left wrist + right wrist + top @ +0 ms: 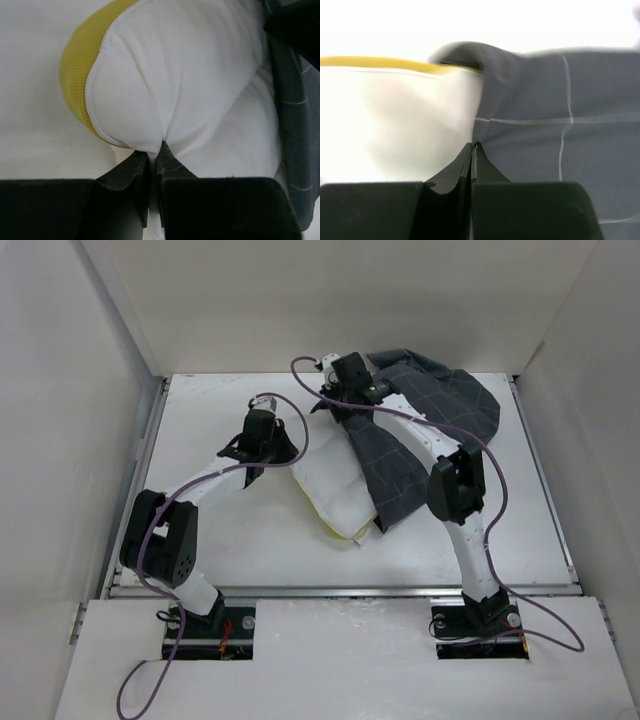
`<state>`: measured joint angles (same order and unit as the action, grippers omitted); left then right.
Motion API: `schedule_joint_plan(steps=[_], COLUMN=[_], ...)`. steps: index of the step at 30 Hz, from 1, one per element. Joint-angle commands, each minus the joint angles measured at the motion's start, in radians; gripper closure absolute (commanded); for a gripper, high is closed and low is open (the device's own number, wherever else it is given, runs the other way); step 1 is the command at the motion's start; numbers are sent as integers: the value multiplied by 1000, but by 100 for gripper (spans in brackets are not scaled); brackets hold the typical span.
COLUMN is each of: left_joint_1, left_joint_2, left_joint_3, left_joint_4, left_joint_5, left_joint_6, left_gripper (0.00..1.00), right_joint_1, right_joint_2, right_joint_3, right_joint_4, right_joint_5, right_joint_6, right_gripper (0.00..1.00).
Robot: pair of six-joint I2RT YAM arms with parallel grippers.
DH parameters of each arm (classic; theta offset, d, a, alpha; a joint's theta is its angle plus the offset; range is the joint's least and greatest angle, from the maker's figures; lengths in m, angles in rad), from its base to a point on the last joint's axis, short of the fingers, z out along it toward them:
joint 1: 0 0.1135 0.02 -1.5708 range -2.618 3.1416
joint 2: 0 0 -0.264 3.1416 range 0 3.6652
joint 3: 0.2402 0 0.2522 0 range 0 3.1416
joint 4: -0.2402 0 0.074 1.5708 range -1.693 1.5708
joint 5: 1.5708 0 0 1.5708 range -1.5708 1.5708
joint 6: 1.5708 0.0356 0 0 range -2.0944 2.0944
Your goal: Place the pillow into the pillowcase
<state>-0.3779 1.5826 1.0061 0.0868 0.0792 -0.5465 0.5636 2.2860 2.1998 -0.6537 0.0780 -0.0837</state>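
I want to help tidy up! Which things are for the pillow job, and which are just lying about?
For the job:
pillow
pillowcase
left tool, pinching the pillow
right tool, pinched shut at the pillowcase's edge

Not part of the job:
purple cables, which belong to the arms
white table, underneath everything

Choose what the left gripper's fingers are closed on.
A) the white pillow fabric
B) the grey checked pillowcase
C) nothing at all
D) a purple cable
A: in the left wrist view the left gripper is shut on a puckered fold of the white pillow, while the pillowcase lies off to one side.
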Motion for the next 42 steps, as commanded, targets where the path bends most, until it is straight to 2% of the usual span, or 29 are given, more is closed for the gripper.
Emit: schedule_joint_plan(steps=[1, 2, 4, 5, 7, 11, 12, 14, 15, 18, 21, 22, 25, 26, 27, 28, 29, 30, 31, 32, 33, 34, 36, 37, 38, 42], left_joint_1=[-47, -62, -93, -104, -128, -159, -168, -179, -179, -240, -262, -262, -253, -253, -244, -243, -243, -243, -243, -254, -265, -265, -265, -265, -274, -274], left_joint_2=[-65, -76, -116, -131, -182, -274, -294, -361, -383, -409, -324, -302, -241, -231, -222, -222, -222, -233, -268, -292, -318, -347, -449, -484, -560, -734], left_joint_3=[3, 3, -32, -46, -108, -227, -257, -341, -372, -452, -437, -426, -349, -330, -311, -290, -290, -290, -290, -305, -314, -325, -365, -380, -395, -439], left_joint_4=[134, 151, 191, 239, 312, 485, 587, 661, 748, 910, 921, 872, 664, 546, 488, 435, 347, 300, 254, 214, 123, 72, -66, -108, -149, -286], left_joint_5=[73, 86, 96, 96, 114, 48, 48, -50, -103, -312, -476, -552, -601, -601, -601, -601, -589, -588, -578, -578, -602, -602, -618, -618, -628, -628], left_joint_6=[31, 31, 31, 11, -1, -95, -107, -180, -217, -225, -242, -286, -357, -357, -368, -368, -368, -384, -394, -394, -414, -427, -461, -474, -501, -517], left_gripper=[100, 100, 100, 100, 100, 100, 100, 100, 100, 100, 100, 100, 100, 98, 86, 71, 44, 37, 27, 6, 0, 0, 0, 0, 0, 0], right_joint_1=[70, 103, 130, 139, 150, 150, 150, 159, 159, 159, 168, 168, 168, 168, 168, 168, 168, 168, 168, 168, 168, 168, 168, 159, 159, 139], right_joint_2=[-80, -80, -114, -128, -170, -279, -299, -341, -352, -384, -384, -384, -384, -384, -384, -384, -373, -373, -396, -414, -466, -467, -569, -607, -684, -880], right_joint_3=[107, 145, 178, 178, 209, 189, 175, 175, 175, 163, 149, 102, 17, -45, -73, -92, -104, -136, -153, -172, -216, -242, -302, -372, -411, -655], right_joint_4=[-32, -58, -73, -73, -83, -72, -60, -69, -69, -69, -98, -98, -98, -86, -77, -77, -92, -92, -92, -92, -92, -75, -57, -35, -26, 3], right_joint_5=[-435, -540, -627, -738, -814, -963, -1019, -1034, -1050, -1083, -1029, -987, -916, -868, -844, -810, -767, -700, -666, -634, -571, -531, -448, -351, -304, -123], right_joint_6=[-28, -28, -28, -28, -9, 28, 29, 67, 67, 127, 148, 148, 174, 183, 183, 193, 193, 193, 193, 193, 184, 183, 183, 199, 215, 323], right_gripper=[100, 100, 100, 100, 100, 100, 100, 100, 100, 100, 100, 100, 100, 100, 95, 59, 48, 42, 30, 29, 22, 22, 9, 7, 0, 0])
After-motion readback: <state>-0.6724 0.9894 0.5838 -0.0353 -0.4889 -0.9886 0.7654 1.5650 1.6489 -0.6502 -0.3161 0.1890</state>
